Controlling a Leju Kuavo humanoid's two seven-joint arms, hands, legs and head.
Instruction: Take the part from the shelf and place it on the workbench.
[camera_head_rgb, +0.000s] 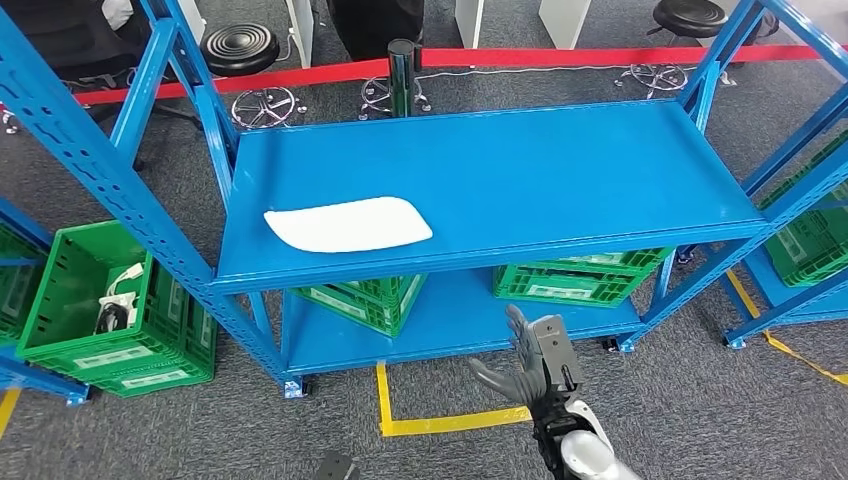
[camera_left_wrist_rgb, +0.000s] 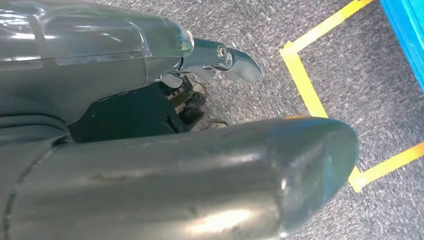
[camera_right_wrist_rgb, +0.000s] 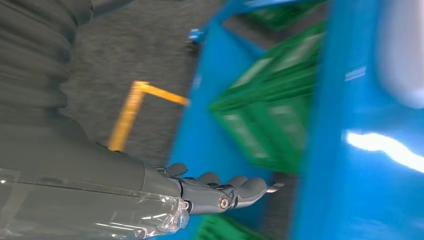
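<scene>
White part (camera_head_rgb: 348, 224) flat on blue shelf (camera_head_rgb: 560, 170) top, right hand (camera_head_rgb: 535, 365) raised below shelf edge, fingers apart, empty, left hand (camera_left_wrist_rgb: 150, 150) near floor, grip unclear

The premises presented as an industrial storage or workshop area. Blue steel racking (camera_head_rgb: 480, 180) with perforated uprights stood on grey carpet-type flooring (camera_head_rgb: 150, 430). Green plastic crates (camera_head_rgb: 110, 310), bearing white labels, were stowed on the lower shelf and on the floor beside the racking. Yellow tape (camera_head_rgb: 440, 422) marked out a position on the floor in front of the racking. A red barrier belt (camera_head_rgb: 300, 76) on a black post (camera_head_rgb: 401, 70) cordoned off the area behind, where black stools (camera_head_rgb: 240, 48) stood
</scene>
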